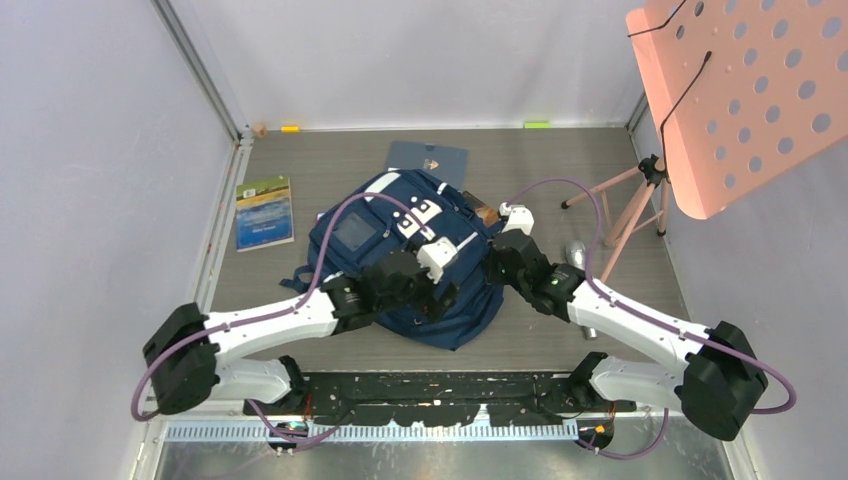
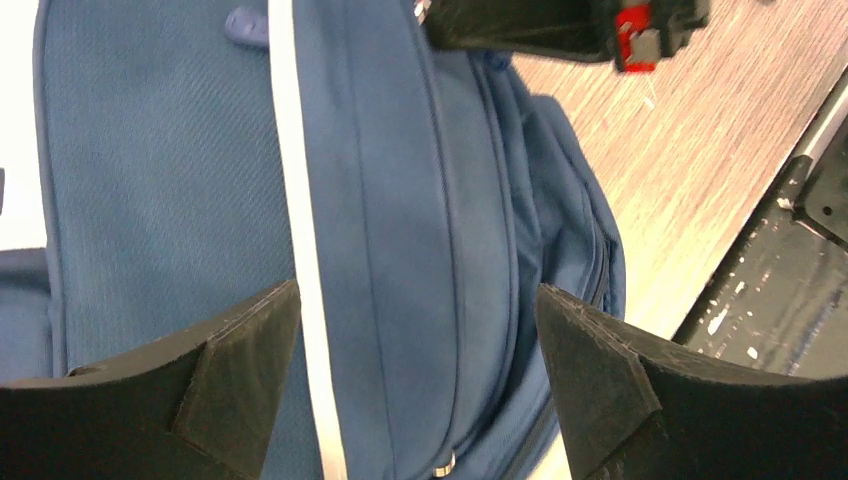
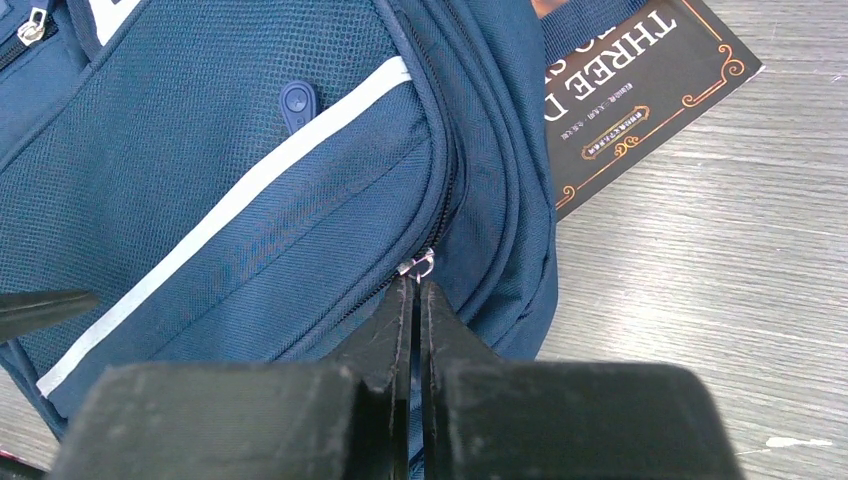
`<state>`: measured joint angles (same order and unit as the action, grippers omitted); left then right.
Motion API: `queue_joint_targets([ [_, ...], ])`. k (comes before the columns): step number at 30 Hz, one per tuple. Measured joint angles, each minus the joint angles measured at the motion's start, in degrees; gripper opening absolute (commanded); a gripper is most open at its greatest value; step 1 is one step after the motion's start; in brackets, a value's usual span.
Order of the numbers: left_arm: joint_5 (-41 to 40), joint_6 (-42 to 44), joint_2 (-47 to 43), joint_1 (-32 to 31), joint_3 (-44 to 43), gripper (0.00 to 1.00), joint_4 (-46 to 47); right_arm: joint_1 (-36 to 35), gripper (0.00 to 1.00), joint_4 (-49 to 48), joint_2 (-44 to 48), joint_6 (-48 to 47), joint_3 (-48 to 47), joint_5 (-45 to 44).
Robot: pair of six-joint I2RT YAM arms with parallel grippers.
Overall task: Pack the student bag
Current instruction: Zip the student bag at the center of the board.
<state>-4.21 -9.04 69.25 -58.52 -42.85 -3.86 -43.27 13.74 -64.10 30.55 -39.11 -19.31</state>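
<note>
- While the student bag (image 1: 400, 250) is lying flat at the middle of the table (image 1: 330, 160), front pocket up, it is being flanked by both arms.
- The left gripper (image 1: 440, 290) is being held over the near part of the bag. Its jaws are standing wide apart, with nothing between them but the fabric below.
- In the left wrist view, a white stripe (image 2: 300, 250) is being shown running down the blue cloth past one finger (image 2: 230, 370).
- The right gripper (image 3: 415, 300) is being held at the bag's right side, its fingers pressed together.
- Their tips are meeting a metal zipper pull (image 3: 420, 265); whether the pull's tab is being pinched cannot be told.
- A dark book (image 3: 630, 90) with gold lettering is being partly covered by the bag's edge.
- A blue-and-green book (image 1: 265, 212) is being shown flat to the left of the bag, apart from it.
- A dark blue booklet (image 1: 428, 160) is lying just behind the bag's far end.
- A pink perforated board (image 1: 740, 100) is being carried on a tripod (image 1: 630, 205) at the right of the table.
</note>
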Motion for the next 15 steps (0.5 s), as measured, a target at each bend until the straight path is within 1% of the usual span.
queue_joint_targets([
  [6, -0.90, 7.10, 6.86, -1.36, 0.04, 0.93, 13.55, 0.00, 0.00, 0.48, 0.00, 0.70, -0.20, 0.33],
  [10, -1.18, 11.39, 10.51, -1.38, 0.07, 0.87, 21.09, 0.00, 0.00, 1.07, 0.00, 1.22, -0.68, 0.59],
  [11, -1.20, 12.37, 11.43, -1.38, 0.07, 0.84, 22.38, 0.00, 0.00, 1.22, 0.00, 1.29, -0.85, 0.63],
  [13, -1.20, 13.57, 13.16, -1.36, 0.07, 0.73, 24.17, 0.00, 0.00, 1.42, 0.00, 1.33, -1.03, 0.68],
  [14, -1.25, 14.05, 14.10, -1.36, 0.07, 0.65, 24.87, 0.00, 0.00, 1.57, 0.00, 1.38, -1.11, 0.70],
  [15, -1.53, 14.51, 15.04, -1.38, 0.07, 0.53, 25.31, 0.00, 0.00, 1.70, 0.00, 1.44, -1.20, 0.74],
])
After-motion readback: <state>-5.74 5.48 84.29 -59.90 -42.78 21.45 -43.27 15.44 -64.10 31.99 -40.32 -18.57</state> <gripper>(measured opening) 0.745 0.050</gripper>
